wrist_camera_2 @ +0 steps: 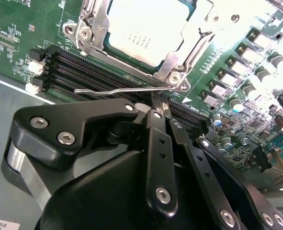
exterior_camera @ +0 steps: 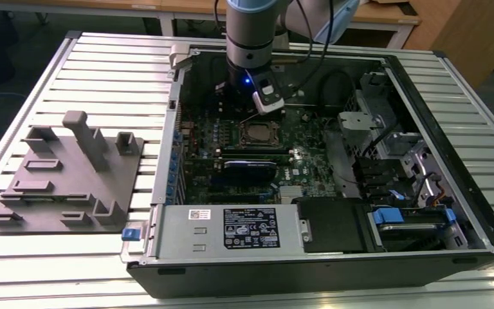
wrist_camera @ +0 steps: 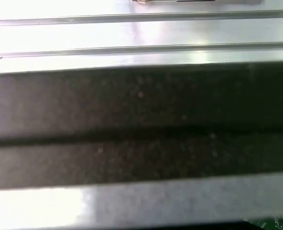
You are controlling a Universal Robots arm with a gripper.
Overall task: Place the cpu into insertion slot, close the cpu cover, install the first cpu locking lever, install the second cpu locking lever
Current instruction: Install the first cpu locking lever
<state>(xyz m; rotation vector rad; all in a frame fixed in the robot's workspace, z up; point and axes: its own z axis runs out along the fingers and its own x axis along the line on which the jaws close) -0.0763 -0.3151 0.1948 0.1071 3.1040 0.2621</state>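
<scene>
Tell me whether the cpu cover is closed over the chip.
Closed: in the second wrist view the cpu cover lies flat around the cpu, framing its face.

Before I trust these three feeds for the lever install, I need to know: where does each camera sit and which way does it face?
Exterior view: off the arm, above, looking down into the open computer case; the arm reaches in over the insertion slot.
Second wrist view: on the arm, looking past the shut gripper at the cpu, cpu cover and a locking lever.
First wrist view: on the arm, close against a dark band between bright metal.
Exterior and second wrist views share the socket.
</scene>
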